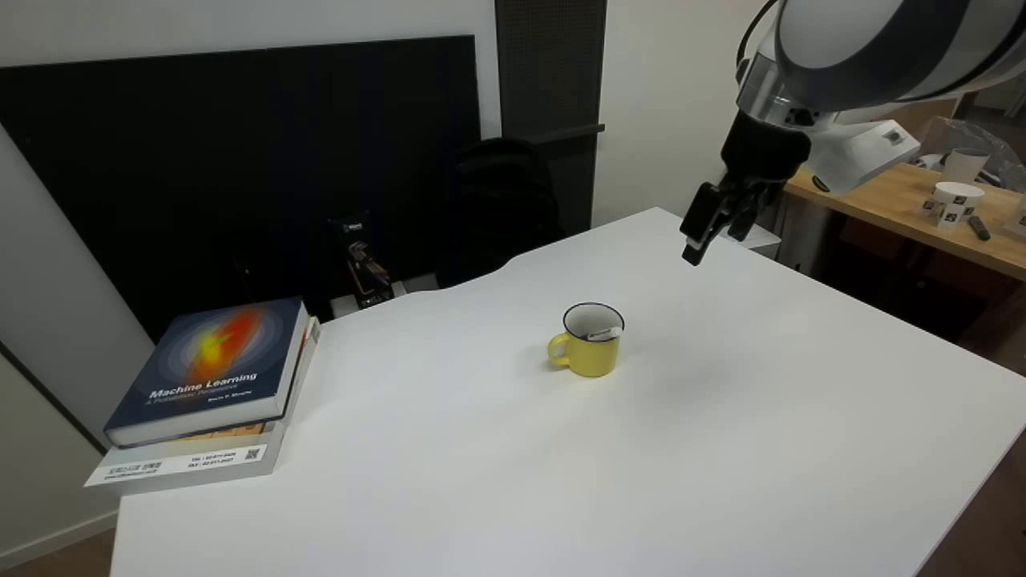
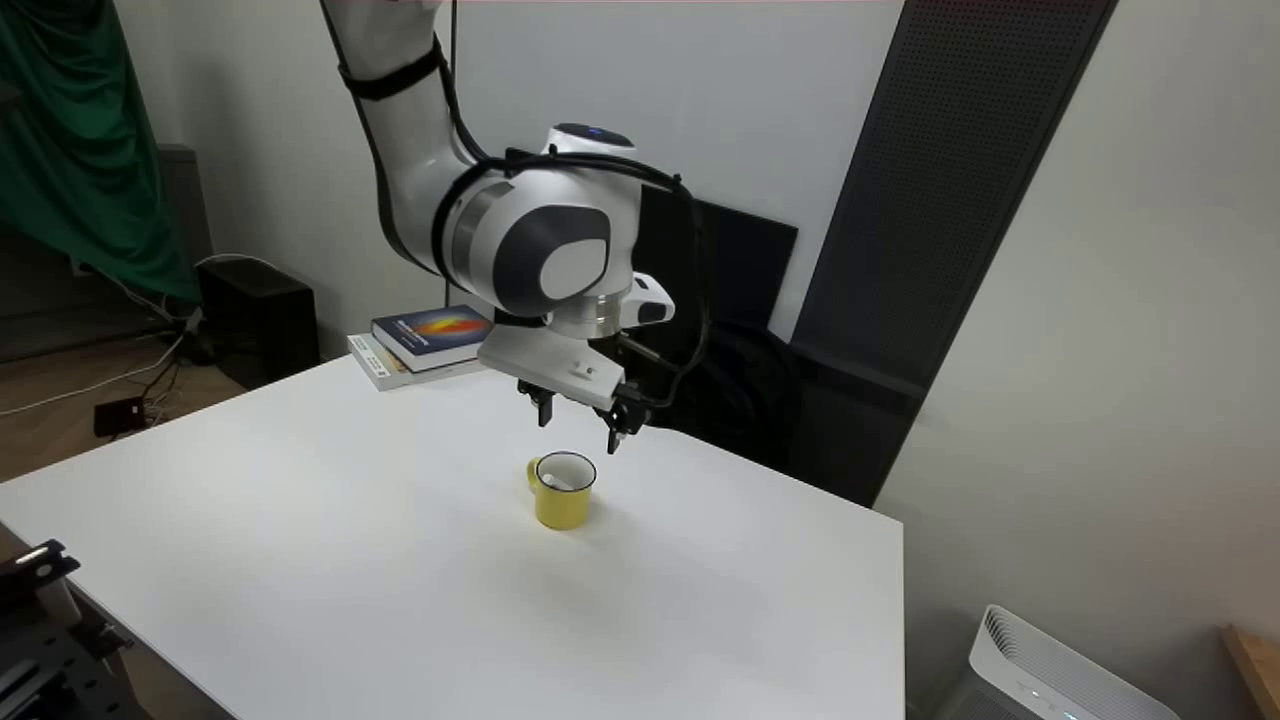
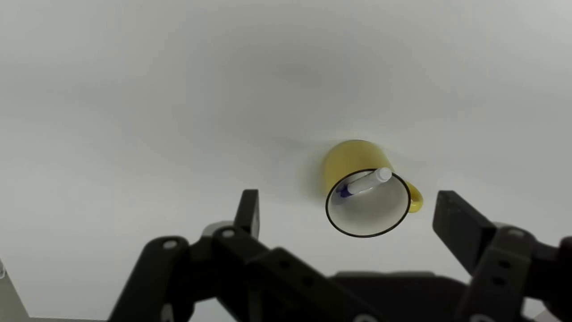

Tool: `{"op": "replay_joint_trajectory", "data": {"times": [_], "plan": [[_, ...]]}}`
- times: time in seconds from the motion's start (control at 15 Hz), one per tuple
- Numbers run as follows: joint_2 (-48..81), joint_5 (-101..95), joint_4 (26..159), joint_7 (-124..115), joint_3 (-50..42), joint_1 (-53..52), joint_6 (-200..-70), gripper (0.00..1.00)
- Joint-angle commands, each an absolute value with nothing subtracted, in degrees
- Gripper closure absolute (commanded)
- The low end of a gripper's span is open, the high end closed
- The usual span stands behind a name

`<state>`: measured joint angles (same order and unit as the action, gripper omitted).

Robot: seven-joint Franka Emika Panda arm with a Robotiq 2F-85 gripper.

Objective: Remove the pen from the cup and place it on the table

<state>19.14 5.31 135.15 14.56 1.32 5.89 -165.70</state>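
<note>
The yellow cup (image 1: 591, 361) stands upright on the white table (image 1: 449, 473); it also shows in an exterior view (image 2: 562, 508) and the wrist view (image 3: 351, 156). The pen (image 3: 367, 181) leans inside the cup, its white end up at the dark rim near the handle and its blue-purple end down inside. Only its pale part (image 1: 603, 333) shows in an exterior view. My gripper (image 2: 579, 434) is open and empty, above the table and apart from the cup. In the wrist view its fingers (image 3: 347, 195) stand wide, with the cup seen between them.
A dark blue book (image 1: 208, 373) lies on a paler one (image 1: 192, 465) at a table edge; both also show in an exterior view (image 2: 425, 335). A black backpack (image 1: 505, 200) and a wooden desk (image 1: 906, 204) with cups are beyond the table. A white appliance (image 2: 1060, 670) stands beside it.
</note>
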Motion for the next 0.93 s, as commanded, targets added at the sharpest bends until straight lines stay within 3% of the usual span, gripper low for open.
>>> {"op": "replay_joint_trajectory", "data": {"times": [0.0,0.87], "plan": [[19.1,4.4,135.1,13.8,2.0,6.5,-165.6,0.0],[20.2,3.8,134.6,13.0,1.3,6.0,-165.3,0.0]]}}
